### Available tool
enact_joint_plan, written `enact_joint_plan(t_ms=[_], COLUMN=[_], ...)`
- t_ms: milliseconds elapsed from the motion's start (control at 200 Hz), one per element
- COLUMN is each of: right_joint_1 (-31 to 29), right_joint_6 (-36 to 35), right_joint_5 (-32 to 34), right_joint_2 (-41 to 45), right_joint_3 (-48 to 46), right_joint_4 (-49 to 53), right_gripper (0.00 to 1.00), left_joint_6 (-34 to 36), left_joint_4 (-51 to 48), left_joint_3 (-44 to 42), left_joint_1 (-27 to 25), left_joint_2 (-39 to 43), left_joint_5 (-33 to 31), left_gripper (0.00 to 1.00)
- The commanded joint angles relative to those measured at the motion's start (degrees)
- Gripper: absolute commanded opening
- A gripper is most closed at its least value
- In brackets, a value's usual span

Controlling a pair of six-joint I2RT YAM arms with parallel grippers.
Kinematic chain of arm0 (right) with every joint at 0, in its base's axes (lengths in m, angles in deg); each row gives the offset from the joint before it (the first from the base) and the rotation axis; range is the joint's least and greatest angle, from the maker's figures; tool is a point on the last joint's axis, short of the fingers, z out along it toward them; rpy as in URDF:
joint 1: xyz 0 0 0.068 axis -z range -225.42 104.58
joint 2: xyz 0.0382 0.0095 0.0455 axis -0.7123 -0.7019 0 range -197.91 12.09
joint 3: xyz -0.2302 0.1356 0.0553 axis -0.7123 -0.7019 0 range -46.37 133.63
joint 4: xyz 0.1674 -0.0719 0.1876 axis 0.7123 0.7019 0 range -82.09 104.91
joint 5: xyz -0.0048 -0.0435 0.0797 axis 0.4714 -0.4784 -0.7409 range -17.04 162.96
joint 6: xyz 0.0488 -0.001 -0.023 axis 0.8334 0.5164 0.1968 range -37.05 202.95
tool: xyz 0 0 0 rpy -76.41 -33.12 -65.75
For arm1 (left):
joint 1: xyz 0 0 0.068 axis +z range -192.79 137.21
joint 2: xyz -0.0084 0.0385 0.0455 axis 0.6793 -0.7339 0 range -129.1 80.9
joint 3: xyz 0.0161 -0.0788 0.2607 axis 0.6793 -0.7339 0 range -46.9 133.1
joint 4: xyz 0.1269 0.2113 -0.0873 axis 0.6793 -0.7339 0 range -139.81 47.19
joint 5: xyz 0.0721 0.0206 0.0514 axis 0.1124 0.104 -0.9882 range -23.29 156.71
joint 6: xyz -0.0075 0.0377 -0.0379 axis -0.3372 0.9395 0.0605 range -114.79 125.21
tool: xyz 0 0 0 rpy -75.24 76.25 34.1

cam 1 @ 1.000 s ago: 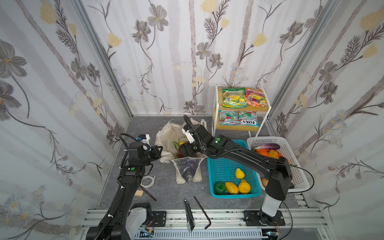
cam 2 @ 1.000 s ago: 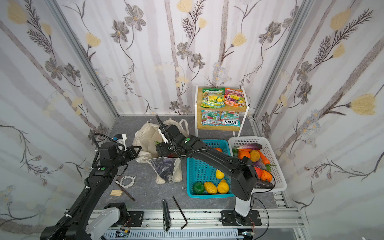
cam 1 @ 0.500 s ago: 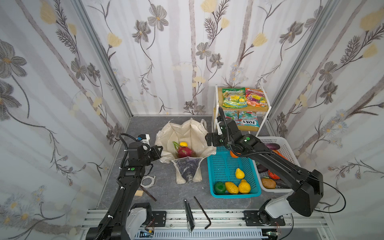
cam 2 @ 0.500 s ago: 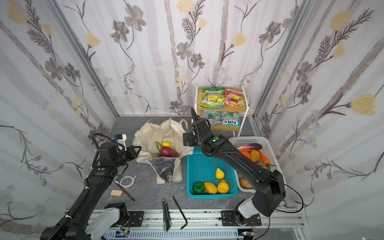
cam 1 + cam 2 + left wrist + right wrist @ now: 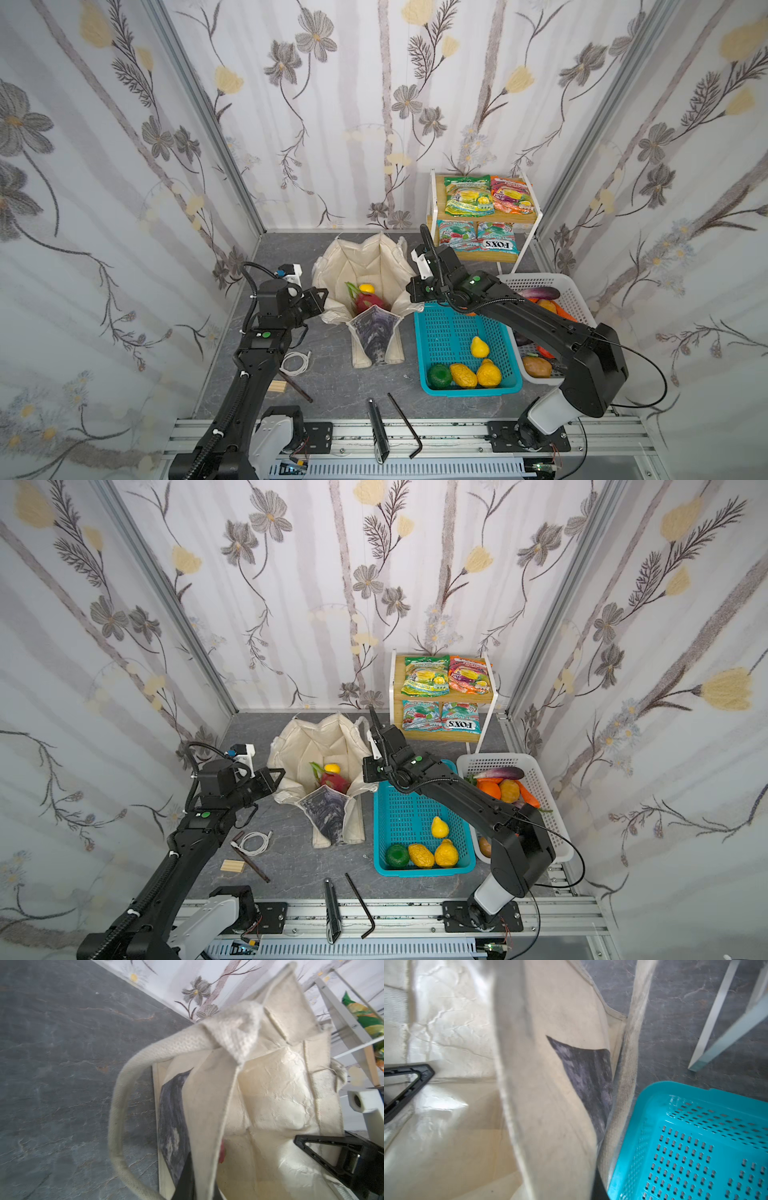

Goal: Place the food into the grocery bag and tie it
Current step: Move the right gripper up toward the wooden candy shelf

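The cream grocery bag (image 5: 368, 262) (image 5: 320, 746) stands open at mid-table. Inside lie a magenta dragon fruit (image 5: 366, 302) (image 5: 333, 782) and a small yellow fruit (image 5: 366, 287) (image 5: 331, 767). My left gripper (image 5: 321, 296) (image 5: 199, 1185) is shut on the bag's left rim, beside a loop handle (image 5: 116, 1109). My right gripper (image 5: 411, 296) (image 5: 571, 1188) is shut on the bag's right rim, its fingertips hidden under the wrist in both top views. A green-yellow packet (image 5: 467, 195) (image 5: 426, 675) and an orange packet (image 5: 511, 194) (image 5: 469, 674) lie on the shelf's upper level.
A teal basket (image 5: 469, 392) with yellow and green fruits touches the bag's right side. Beside it stands a white basket (image 5: 540, 276) of vegetables. FOX'S packets (image 5: 496, 243) lie on the lower shelf. A hex key (image 5: 405, 419), black tool (image 5: 378, 428), cable (image 5: 295, 361) and wooden block (image 5: 276, 386) lie in front.
My right gripper left the bag's inside, swung right, then came onto the bag's right rim and shut on it. The bag mouth now gapes, showing the fruits. The left arm held still.
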Motion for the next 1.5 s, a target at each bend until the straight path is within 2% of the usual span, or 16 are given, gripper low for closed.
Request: enact_joint_plan(t_ms=[0, 245, 440, 580, 655, 754, 889, 1024, 1054, 1119, 1169, 1179, 1194, 1204, 1364, 1494], right_joint_1=[-0.7, 3.1, 8.2, 8.3, 7.0, 4.6, 2.5, 1.6, 1.5, 1.4, 1.5, 1.4, 1.4, 1.4, 1.5, 1.6], right_joint_6=[0.1, -1.8, -3.7, -2.5, -1.7, -1.5, -2.6, -3.6, -3.7, -4.1, -4.4, -4.5, -4.7, -4.8, -7.2, -3.2], right_joint_5=[0.2, 2.7, 2.0, 0.5, -1.5, -0.9, -1.0, 0.8, 1.4, 2.9, 4.3, 4.4, 4.4, 4.4, 10.9, 29.6], right_joint_2=[0.5, 5.7, 8.5, 6.4, 4.7, 1.9, -2.7, -6.0, -5.8, -4.9, -3.8, -3.6, -3.3, -3.0, 1.0, 7.0], right_joint_3=[2.8, 3.5, 0.6, 1.9, 2.9, 5.9, 10.2, 14.9, 15.3, 16.2, 17.0, 17.2, 17.6, 17.9, 24.7, 25.9], right_joint_4=[-2.4, 1.3, 4.4, 6.5, 5.2, 5.3, 7.2, 10.9, 11.2, 11.6, 12.2, 12.4, 12.6, 12.9, 18.5, 17.4], right_gripper=[0.00, 0.00, 0.00, 0.00, 0.00, 0.00, 0.10, 0.13, 0.17, 0.34, 0.55, 0.67, 0.93, 0.98, 1.00, 1.00], left_joint_6=[-1.1, 2.6, 3.0, 5.4, 5.0, 4.4, 7.0, 8.6, 8.9, 9.5, 9.8, 9.8, 9.9, 9.9, 9.9, 9.7], left_joint_4=[1.4, -5.3, -6.4, -6.7, -6.5, -6.3, -6.0, -4.4, -3.9, -2.8, -2.0, -1.9, -1.7, -1.6, -1.2, -1.2], left_joint_3=[3.8, 14.8, 14.8, 14.2, 14.1, 13.7, 12.5, 10.5, 9.9, 8.6, 7.6, 7.4, 7.1, 6.9, 5.3, 4.6], left_joint_1=[-0.9, -0.1, 4.0, -0.6, -3.0, -3.3, -3.3, -3.3, -3.2, -3.2, -3.2, -3.3, -3.2, -3.2, -2.6, -2.3], left_joint_2=[0.3, -1.5, 0.4, 1.7, 0.3, -2.5, -4.6, -5.1, -5.0, -4.6, -4.3, -4.2, -4.1, -4.0, -2.8, -2.1], left_joint_5=[-0.2, -9.3, -11.0, -16.9, -14.2, -9.1, -8.4, -7.0, -6.8, -6.6, -6.6, -6.6, -6.7, -6.7, -7.6, -8.0], left_gripper=[0.00, 0.00, 0.00, 0.00, 0.00, 0.00, 0.00, 0.00, 0.00, 0.00, 0.00, 0.00, 0.00, 0.00, 0.00, 0.00])
